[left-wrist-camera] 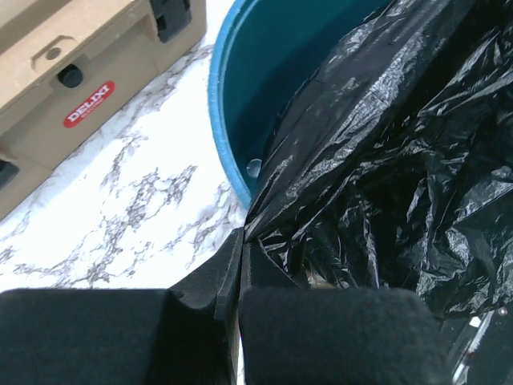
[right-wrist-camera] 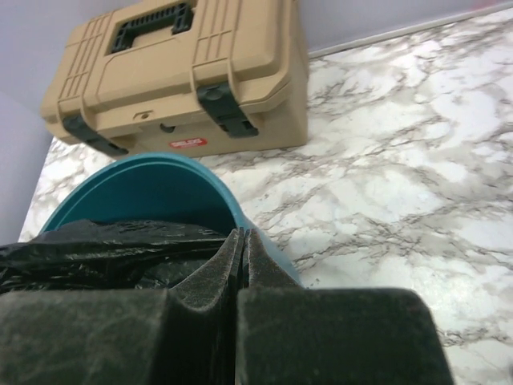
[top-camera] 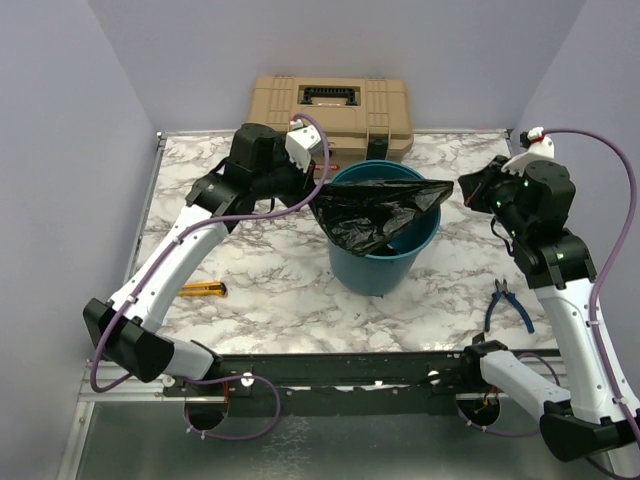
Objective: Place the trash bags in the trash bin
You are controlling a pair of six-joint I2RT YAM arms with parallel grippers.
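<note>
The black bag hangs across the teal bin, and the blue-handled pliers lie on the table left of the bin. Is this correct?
No. The top view shows the pliers lying right of the bin, not left. The black bag does hang across the bin.

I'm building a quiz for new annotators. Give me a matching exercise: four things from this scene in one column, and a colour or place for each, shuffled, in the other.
Things:
1 bag
2 toolbox
3 pliers
4 knife

Colour or place:
A tan, behind the bin
B yellow
C black, stretched across the bin's mouth
D blue handles

Pairs: 1-C, 2-A, 3-D, 4-B
</note>
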